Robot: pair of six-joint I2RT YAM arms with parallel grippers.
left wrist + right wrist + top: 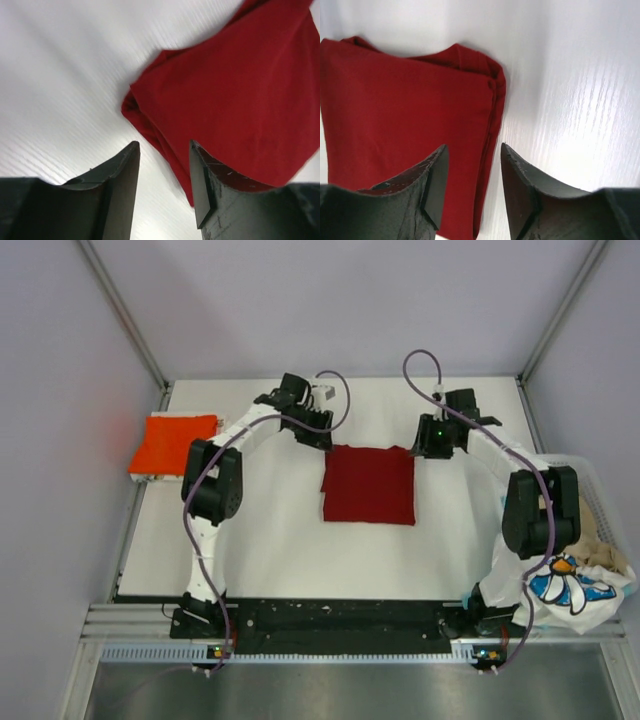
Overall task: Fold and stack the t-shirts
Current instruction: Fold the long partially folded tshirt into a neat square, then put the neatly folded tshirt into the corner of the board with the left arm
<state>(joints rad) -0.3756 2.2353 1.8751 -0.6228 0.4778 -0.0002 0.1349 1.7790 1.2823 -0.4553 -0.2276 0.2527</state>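
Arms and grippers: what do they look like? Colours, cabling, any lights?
The left arm and right arm both have white links with bulky black joint housings. A purple cable runs along each, looping free near the wrist. A small green light shows on the right wrist. The left gripper and right gripper are dark, each with two wedge-shaped fingers, scuffed on their faces.

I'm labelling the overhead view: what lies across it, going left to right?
bright orange-red folded cloth shirt → left claw → dark red folded cloth shirt → right claw → white plastic lattice basket
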